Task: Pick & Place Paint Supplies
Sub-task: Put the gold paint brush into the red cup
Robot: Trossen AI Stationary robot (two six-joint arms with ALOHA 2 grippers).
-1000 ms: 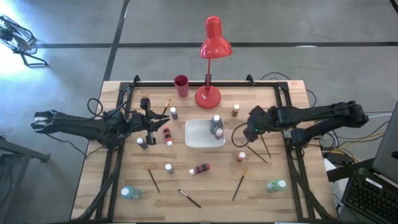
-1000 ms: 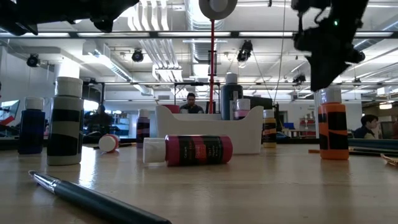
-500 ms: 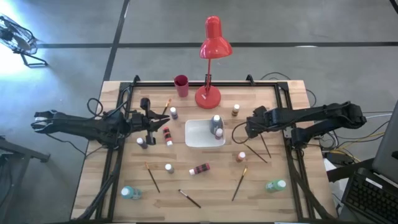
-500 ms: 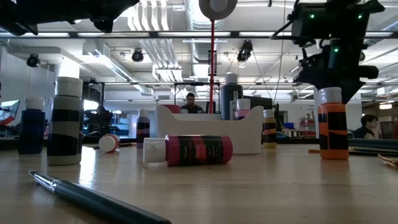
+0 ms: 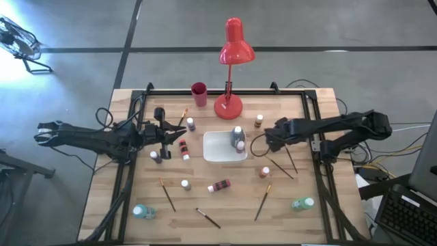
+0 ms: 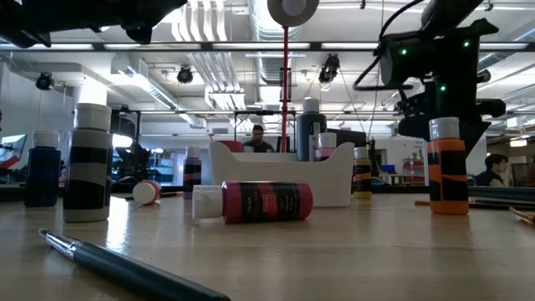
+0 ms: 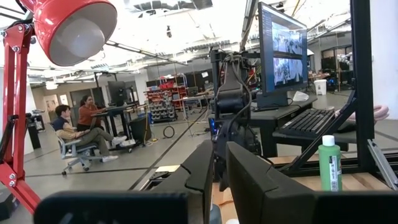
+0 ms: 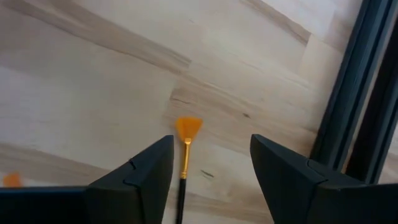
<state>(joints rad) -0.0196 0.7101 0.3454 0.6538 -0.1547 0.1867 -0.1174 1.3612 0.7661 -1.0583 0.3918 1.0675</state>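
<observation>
My right gripper [image 8: 211,165] stands open over the table right of the white tray [image 5: 217,154] and points steeply down. A brush with orange fan bristles [image 8: 187,129] lies flat on the wood. Its handle [image 8: 181,190] runs back between the fingers, and neither finger touches it. In the high view this gripper [image 5: 267,142] hangs just above the thin brushes [image 5: 280,166]. My left gripper [image 5: 166,134] waits slightly open at the table's left, holding nothing. Small paint bottles stand or lie scattered: orange [image 5: 265,172], red on its side [image 5: 220,185], teal [image 5: 302,203].
A red desk lamp [image 5: 229,102] and a red cup [image 5: 199,93] stand at the far edge. Two bottles [image 5: 238,138] stand in the tray. More brushes [image 5: 167,193], [image 5: 263,200], [image 5: 208,218] lie near the front. Dark frame rails [image 5: 316,147] run along both sides.
My right gripper has sunk toward the table and drifted a little away from the tray, tipping more steeply downward. In the low view it has come down to the height of the orange bottle's cap. No bottle or brush has moved.
</observation>
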